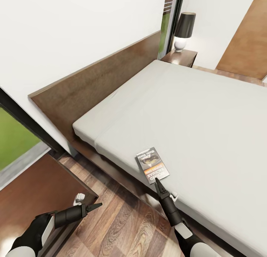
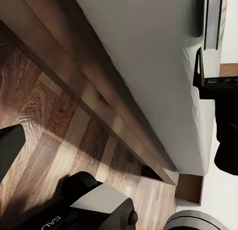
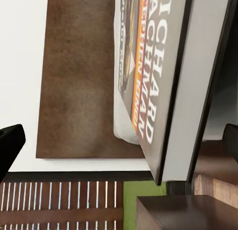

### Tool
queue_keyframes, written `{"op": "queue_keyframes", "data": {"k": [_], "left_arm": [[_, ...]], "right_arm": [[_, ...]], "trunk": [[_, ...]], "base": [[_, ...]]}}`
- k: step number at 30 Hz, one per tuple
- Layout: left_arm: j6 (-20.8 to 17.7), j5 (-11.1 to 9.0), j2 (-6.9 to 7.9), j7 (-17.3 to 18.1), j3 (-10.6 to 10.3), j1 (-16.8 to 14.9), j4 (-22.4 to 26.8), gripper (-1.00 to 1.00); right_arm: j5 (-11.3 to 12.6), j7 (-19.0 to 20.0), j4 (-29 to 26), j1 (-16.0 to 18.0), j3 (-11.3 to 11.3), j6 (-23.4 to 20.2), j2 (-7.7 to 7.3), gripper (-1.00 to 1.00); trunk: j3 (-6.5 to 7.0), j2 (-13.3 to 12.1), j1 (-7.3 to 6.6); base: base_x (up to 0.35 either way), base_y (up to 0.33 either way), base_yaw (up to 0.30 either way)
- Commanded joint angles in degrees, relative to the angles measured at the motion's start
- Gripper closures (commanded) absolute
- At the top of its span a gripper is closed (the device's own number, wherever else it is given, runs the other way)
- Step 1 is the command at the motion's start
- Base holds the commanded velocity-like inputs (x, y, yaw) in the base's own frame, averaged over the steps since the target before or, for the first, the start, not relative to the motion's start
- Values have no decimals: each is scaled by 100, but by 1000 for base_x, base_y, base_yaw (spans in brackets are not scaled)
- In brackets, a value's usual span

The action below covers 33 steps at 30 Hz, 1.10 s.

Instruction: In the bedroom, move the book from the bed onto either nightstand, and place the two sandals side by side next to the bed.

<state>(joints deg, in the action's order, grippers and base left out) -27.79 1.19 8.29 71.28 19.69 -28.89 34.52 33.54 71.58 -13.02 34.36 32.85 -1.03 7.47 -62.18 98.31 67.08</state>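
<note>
right end effector (image 1: 157, 181) at book (image 1: 152, 164)

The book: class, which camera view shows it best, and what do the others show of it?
The head view: the whole book lies on the bed near the edge. The right wrist view shows its cover close up and cropped. The left wrist view shows the bed's side and, at the top right, the book's edge.

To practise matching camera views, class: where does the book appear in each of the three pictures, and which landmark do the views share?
Head view: the book lies near the mattress's near edge, just beyond the right gripper.
Left wrist view: the book is partly seen edge-on at the top right.
Right wrist view: the book is seen close up, its white lettering large.
Shared landmark: the off-white mattress of the bed.
</note>
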Motion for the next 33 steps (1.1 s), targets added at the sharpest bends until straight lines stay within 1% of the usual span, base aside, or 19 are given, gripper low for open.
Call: {"op": "queue_keyframes", "data": {"k": [1,33], "left_arm": [[-60,13,-2,27,19,-3,2,-100],[-60,13,-2,27,26,-3,2,-100]], "right_arm": [[48,12,1,1,-25,-11,0,-100],[50,7,1,1,-25,-11,0,-100]], "trunk": [[-3,1,0],[-3,1,0]], "base": [[15,3,0],[1,12,0]]}}
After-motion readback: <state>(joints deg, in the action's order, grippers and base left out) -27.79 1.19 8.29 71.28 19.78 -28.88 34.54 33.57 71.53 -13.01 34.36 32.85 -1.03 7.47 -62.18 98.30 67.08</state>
